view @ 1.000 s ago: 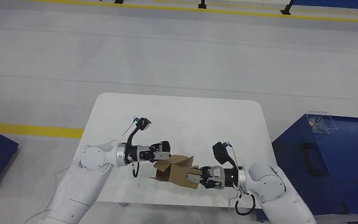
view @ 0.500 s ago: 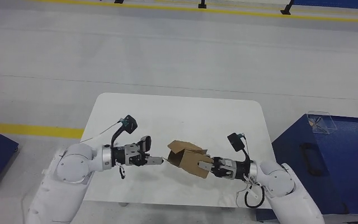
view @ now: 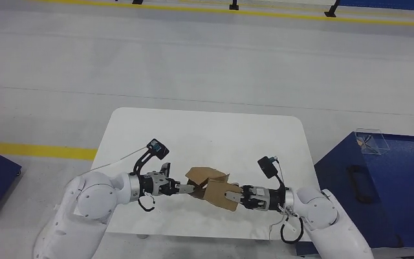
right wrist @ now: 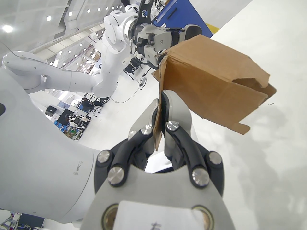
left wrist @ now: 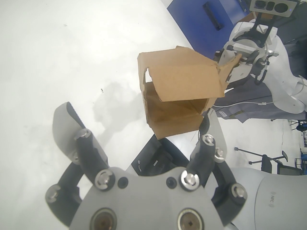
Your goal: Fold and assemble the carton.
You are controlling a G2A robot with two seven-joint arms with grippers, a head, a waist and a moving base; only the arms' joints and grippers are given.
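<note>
Carton point(view: 212, 188): over table point(view: 194, 129), near edge; body squared up, end flaps loose. Right gripper point(right wrist: 160, 111): clamped on one flap. Left gripper point(left wrist: 138, 113): fingers spread, empty. Flap closing apparently outstanding.

in the right wrist view the carton point(right wrist: 211, 84) partly hides the left gripper point(right wrist: 177, 39).

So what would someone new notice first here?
A half-folded brown carton, held over the robot-side part of the white table between both arms. The right gripper is shut on one of its flaps; the left gripper is open at its open end.
</note>
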